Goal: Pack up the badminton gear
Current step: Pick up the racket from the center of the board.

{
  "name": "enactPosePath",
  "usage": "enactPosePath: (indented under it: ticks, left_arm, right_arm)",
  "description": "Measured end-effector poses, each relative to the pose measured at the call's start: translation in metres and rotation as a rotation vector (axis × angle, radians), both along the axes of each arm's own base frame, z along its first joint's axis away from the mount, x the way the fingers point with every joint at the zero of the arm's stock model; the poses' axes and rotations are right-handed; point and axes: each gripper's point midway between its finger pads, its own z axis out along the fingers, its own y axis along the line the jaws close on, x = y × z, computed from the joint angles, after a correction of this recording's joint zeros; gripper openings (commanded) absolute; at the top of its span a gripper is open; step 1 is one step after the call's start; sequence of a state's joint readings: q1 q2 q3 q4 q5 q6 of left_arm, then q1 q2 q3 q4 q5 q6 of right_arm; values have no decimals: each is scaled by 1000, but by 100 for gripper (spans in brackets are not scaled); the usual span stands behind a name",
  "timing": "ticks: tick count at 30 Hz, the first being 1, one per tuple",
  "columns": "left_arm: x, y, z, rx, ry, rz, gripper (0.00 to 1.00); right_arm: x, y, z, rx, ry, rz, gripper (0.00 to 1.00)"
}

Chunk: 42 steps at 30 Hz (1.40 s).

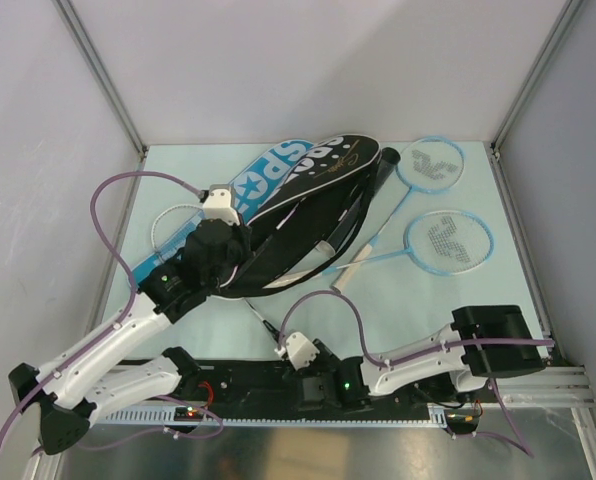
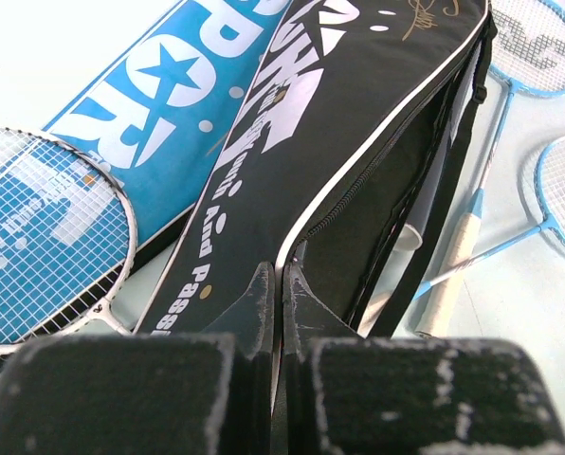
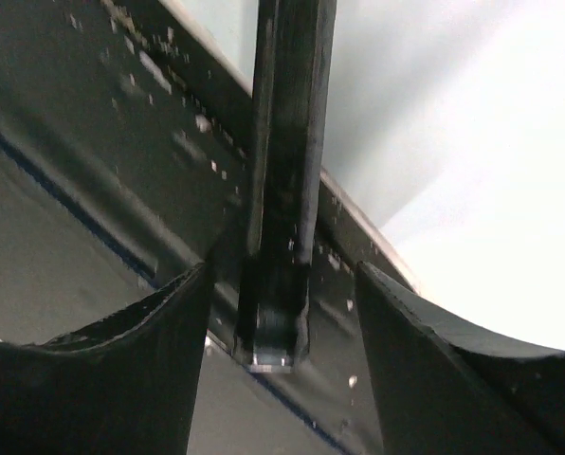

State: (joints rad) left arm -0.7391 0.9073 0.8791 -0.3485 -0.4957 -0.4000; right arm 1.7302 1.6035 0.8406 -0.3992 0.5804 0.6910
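The black cover (image 1: 298, 215) lies slanted mid-table, unzipped along one side, partly over the blue cover (image 1: 268, 175). My left gripper (image 1: 236, 232) is shut on the black cover's (image 2: 358, 123) white-piped edge, seen at the fingertips in the left wrist view (image 2: 281, 277). A black tube (image 1: 383, 170) sticks out of the cover's far end. A white racket (image 1: 168, 225) lies on the blue cover (image 2: 159, 123). Two light-blue rackets (image 1: 430, 162) (image 1: 448, 242) lie at the right. My right gripper (image 1: 313, 385) is open at the near rail. No shuttlecock shows.
A white racket grip (image 1: 348, 270) lies beside the cover's open side. A dark bar (image 3: 282, 190) stands between my right gripper's (image 3: 282, 270) open fingers, untouched; I cannot tell what it is. Aluminium posts and grey walls close in the table.
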Motion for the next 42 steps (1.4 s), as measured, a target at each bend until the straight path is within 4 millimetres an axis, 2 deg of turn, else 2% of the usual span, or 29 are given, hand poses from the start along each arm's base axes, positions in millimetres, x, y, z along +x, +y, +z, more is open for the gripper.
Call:
enactPosePath:
  ticks: [4,9,12,17,21,23,26,28,31,33,37,40,42]
  left_arm:
    - [-2,2,3,-7,-5,2,0]
    - [-4,5,6,-11,-13,8,0]
    - [-4,5,6,-15,-11,11,0]
    - [-4,5,4,-14,-6,11,0]
    - [-4,5,2,-10,-1,10,0]
    - [-4,4,2,-10,1,11,0]
    - [-3,4,1,-10,5,13,0]
    - [-2,3,-1,-6,10,14,0]
    - [-1,2,-5,3,20,14,0]
    - [1,0,-4,8,23,13,0]
    - [6,0,6,23,6,21,0]
    - [10,2,18,35,-19,34,0]
    - [11,5,25,44,-35,45,0]
  right_arm:
    - [16,19,3,63,58,5,66]
    - [57,52,19,214,61,-36,63]
    - [74,66,18,268,48,-51,60]
    - [87,78,0,253,12,-47,55]
    - [89,95,0,249,-22,-31,50]
    - [88,100,0,248,-33,-24,40]
    - [87,106,-1,249,-41,-20,11]
    - [87,106,0,252,-37,-23,3]
    - [83,107,0,246,-27,-8,0]
    - [78,101,3,224,-1,8,0]
    - [56,82,34,216,80,35,0]
    - [33,61,63,236,169,21,0]
    - [19,45,75,232,221,-2,0]
